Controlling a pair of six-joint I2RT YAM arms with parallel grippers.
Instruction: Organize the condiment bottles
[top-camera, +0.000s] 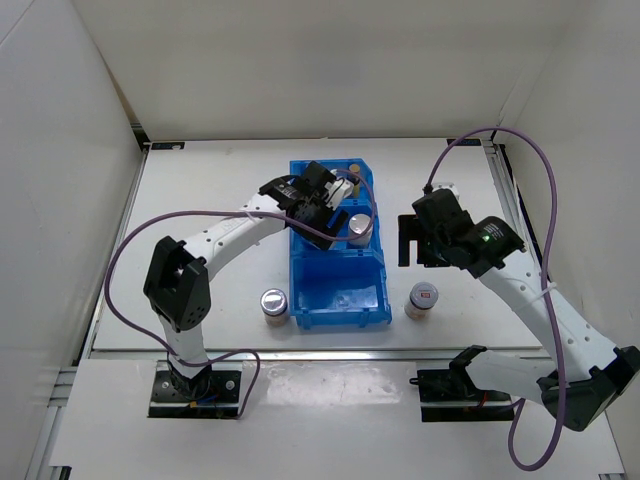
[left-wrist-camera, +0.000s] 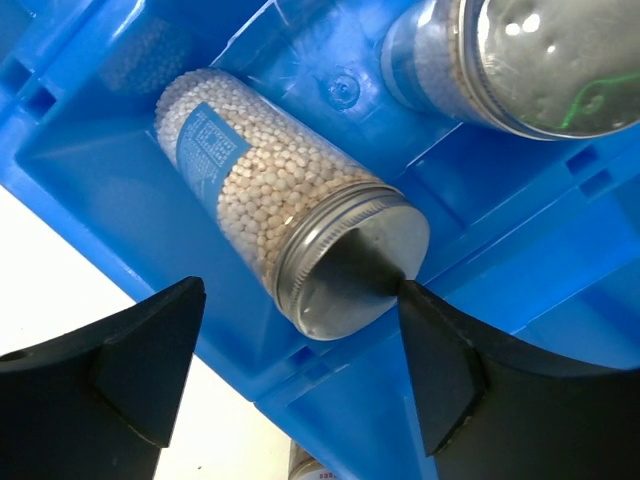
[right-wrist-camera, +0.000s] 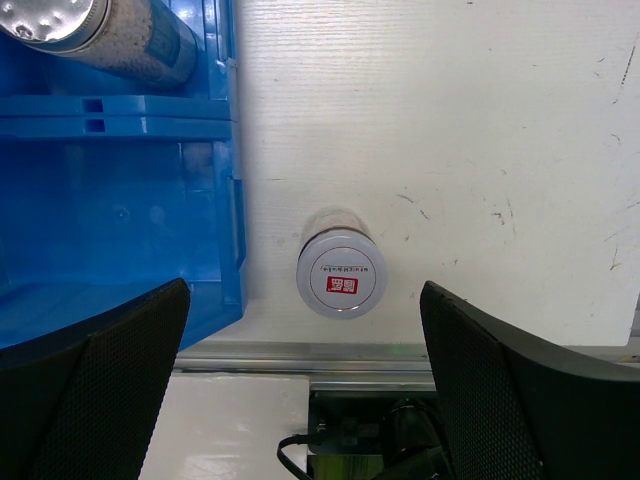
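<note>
A white blue-labelled shaker (left-wrist-camera: 262, 205) lies on its side in the blue bin (left-wrist-camera: 520, 260), silver top toward my left wrist camera. My left gripper (left-wrist-camera: 300, 300) is open around that top, its right finger at the lid's edge. A second shaker (top-camera: 360, 228) stands upright in the middle compartment and also shows in the left wrist view (left-wrist-camera: 500, 60). One short jar (top-camera: 273, 303) stands left of the bin, another (right-wrist-camera: 342, 274) right of it. My right gripper (right-wrist-camera: 305, 292) is open and empty above that jar. A tan cap (top-camera: 353, 166) shows in the far compartment, with some of its brown bottle below it.
The blue three-compartment bin (top-camera: 345, 290) sits mid-table, its near compartment showing only blue floor. White walls enclose the table on three sides. A metal rail (right-wrist-camera: 400, 358) runs along the near table edge just below the right jar.
</note>
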